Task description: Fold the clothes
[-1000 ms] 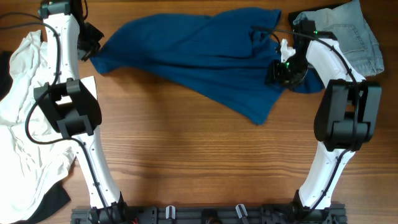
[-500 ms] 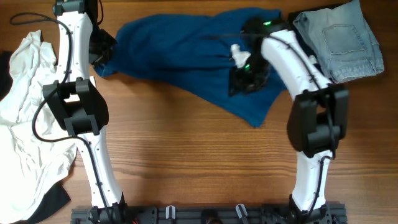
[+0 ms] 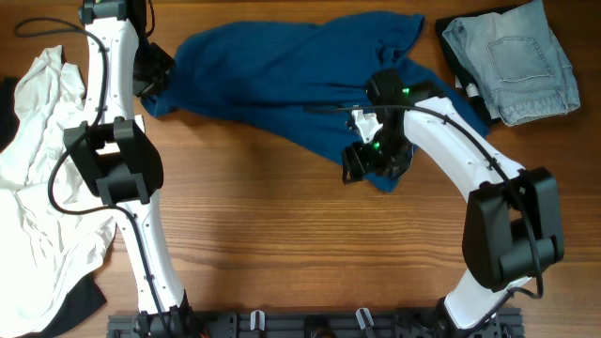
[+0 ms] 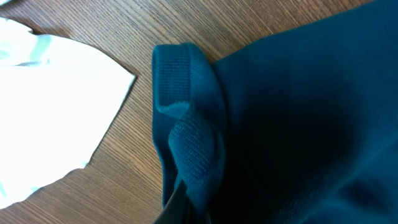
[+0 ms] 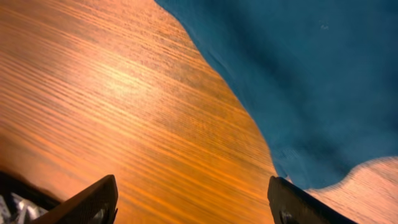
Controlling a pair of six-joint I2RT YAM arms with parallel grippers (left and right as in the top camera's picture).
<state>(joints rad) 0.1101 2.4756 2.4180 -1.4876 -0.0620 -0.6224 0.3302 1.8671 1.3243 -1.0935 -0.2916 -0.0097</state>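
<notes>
Wood is seen bare beneath the right gripper, whose jaws are spread wide and empty near the middle of the tabletop, the near tip of the blue garment being found just beyond them. From that tip the cloth is stretched along the far edge, long axis left to right, and its ribbed left end appears pinched in the closed left gripper near the far left corner.

Left claw clamped; right claw spread wide.
</notes>
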